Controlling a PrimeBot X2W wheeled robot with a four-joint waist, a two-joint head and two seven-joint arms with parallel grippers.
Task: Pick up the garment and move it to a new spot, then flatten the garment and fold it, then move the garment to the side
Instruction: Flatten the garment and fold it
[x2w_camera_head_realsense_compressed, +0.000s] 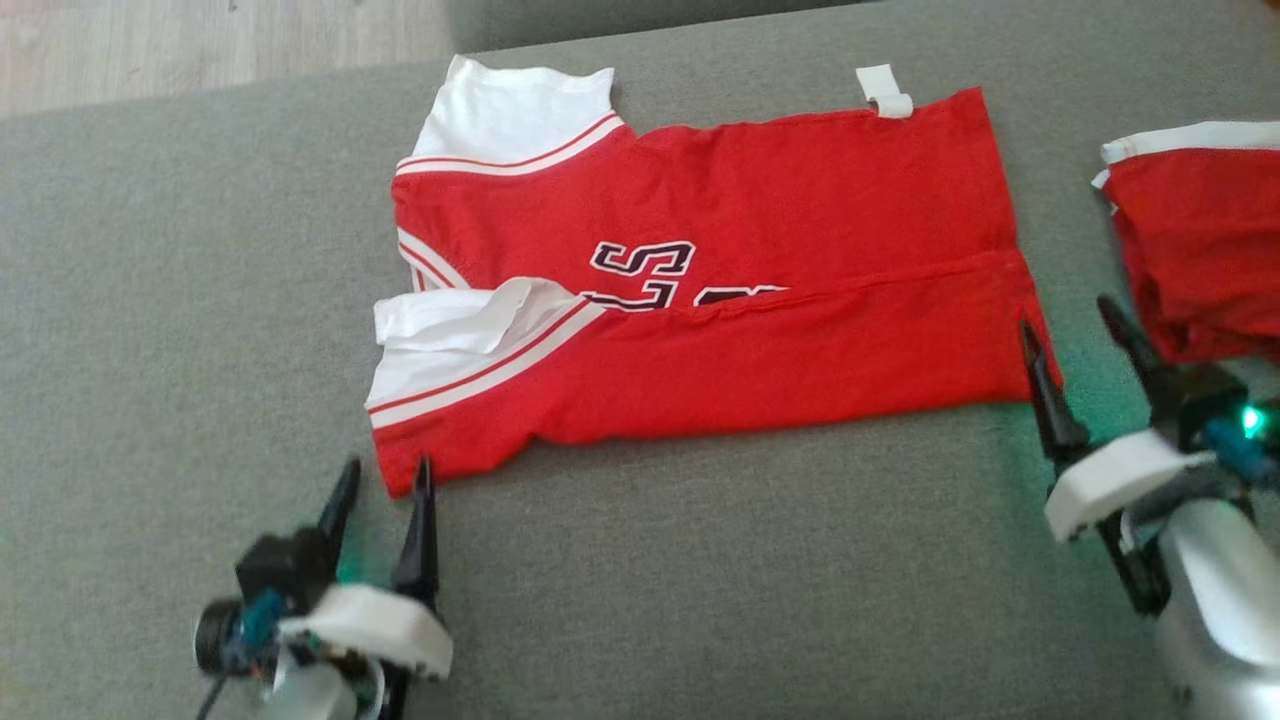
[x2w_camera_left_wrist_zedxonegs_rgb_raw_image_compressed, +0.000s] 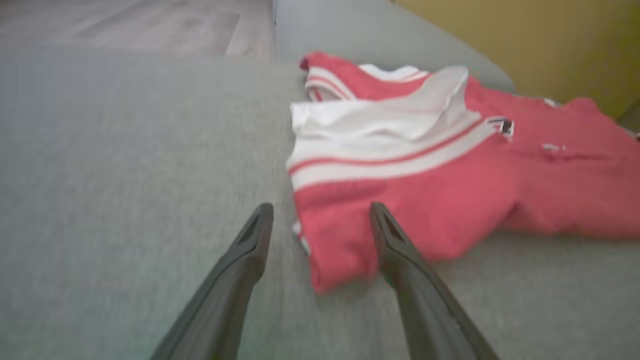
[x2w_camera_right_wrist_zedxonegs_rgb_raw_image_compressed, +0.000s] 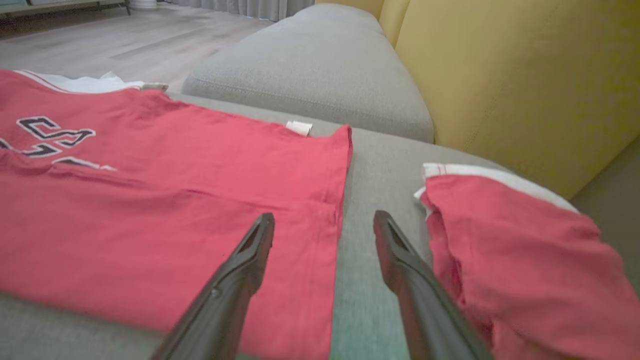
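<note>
The grey seat (x2w_camera_head_realsense_compressed: 700, 560) carries the jersey (x2w_camera_head_realsense_compressed: 800, 180), folded lengthwise, across its middle. A second garment (x2w_camera_head_realsense_compressed: 1200, 250) lies at the right edge. The left gripper (x2w_camera_head_realsense_compressed: 388, 470) stands at the jersey's near-left corner and the right gripper (x2w_camera_head_realsense_compressed: 1065, 315) at its near-right corner. Both have fingers spread wide and hold nothing.

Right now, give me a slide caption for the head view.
Open left gripper and open right gripper at the near corners of a partly folded red jersey on a grey cushion.
</note>
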